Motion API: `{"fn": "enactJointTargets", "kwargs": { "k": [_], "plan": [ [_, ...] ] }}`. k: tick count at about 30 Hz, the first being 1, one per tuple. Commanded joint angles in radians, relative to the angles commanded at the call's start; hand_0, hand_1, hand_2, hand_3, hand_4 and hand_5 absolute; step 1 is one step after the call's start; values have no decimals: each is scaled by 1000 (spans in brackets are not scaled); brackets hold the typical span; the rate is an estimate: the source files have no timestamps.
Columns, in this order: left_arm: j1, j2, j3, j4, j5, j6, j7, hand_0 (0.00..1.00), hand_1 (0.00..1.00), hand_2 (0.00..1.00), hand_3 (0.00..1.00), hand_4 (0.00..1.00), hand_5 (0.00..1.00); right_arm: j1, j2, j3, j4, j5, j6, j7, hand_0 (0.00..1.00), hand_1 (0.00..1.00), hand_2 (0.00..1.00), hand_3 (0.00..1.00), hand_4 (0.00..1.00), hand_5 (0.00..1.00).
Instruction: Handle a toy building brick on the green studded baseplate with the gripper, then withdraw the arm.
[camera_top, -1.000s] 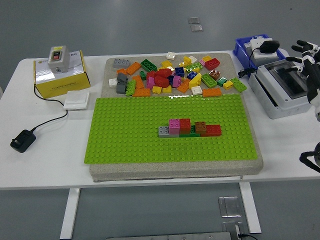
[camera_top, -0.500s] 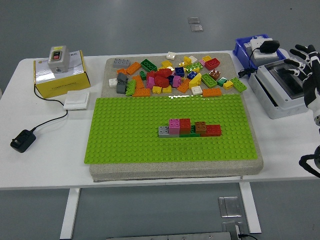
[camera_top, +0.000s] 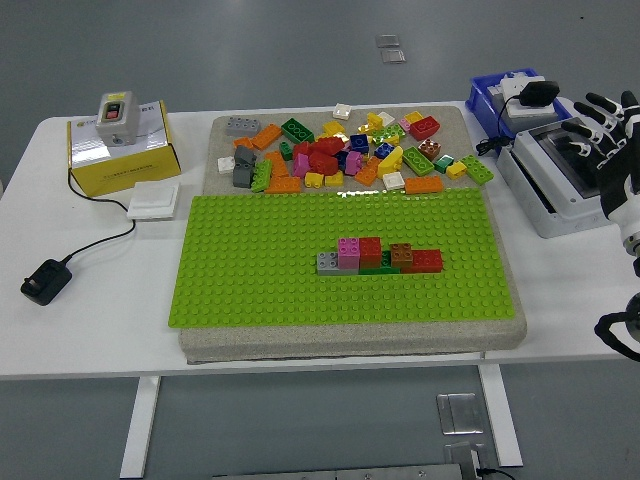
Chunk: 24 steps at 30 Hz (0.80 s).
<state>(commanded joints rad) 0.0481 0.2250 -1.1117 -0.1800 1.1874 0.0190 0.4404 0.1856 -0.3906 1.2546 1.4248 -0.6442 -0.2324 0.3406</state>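
Note:
A green studded baseplate (camera_top: 270, 250) lies on a grey foam pad in the middle of the table. On it stands a short row of joined bricks: grey (camera_top: 327, 262), pink (camera_top: 348, 251), red (camera_top: 370, 249), brown (camera_top: 401, 253), red (camera_top: 427, 260), with a dark green one (camera_top: 378, 268) below. My right hand (camera_top: 606, 135) hovers at the far right edge over a grey box, fingers spread and holding nothing, well away from the baseplate. The left arm is out of view.
A pile of several loose bricks (camera_top: 350, 150) lies behind the baseplate. A yellow box with a grey switch (camera_top: 118, 140), a white pad (camera_top: 154, 199) and a black plug with cable (camera_top: 45, 280) sit left. A grey box (camera_top: 560, 175) and blue bin (camera_top: 505, 100) stand right.
My right hand has shifted a little leftward and down at the right edge, coming further into view. The bricks have not moved.

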Motion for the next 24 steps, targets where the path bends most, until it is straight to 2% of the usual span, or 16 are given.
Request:
{"fn": "enactJointTargets", "kwargs": {
  "k": [7, 11, 14, 24],
  "plan": [
    [-5, -1, -8, 0, 8, -2, 4, 695, 691, 607, 638, 237, 571, 7, 4, 1, 1, 1, 2, -1, 470, 613, 688, 694, 688, 998],
    [-6, -7, -18, 0, 19, -1, 5, 695, 691, 607, 638, 237, 571, 34, -8, -19, 4, -2, -1, -8, 470, 613, 688, 694, 688, 998],
    [-4, -11, -12, 0, 8, -7, 9, 696, 695, 611, 642, 246, 573, 27, -13, -24, 8, -7, -5, -12, 471, 613, 689, 695, 686, 998],
    [-33, -13, -11, 0, -3, 2, -2, 696, 697, 617, 644, 253, 575, 40, -7, 12, 3, 3, -3, -8, 476, 619, 690, 696, 686, 998]
  ]
}}
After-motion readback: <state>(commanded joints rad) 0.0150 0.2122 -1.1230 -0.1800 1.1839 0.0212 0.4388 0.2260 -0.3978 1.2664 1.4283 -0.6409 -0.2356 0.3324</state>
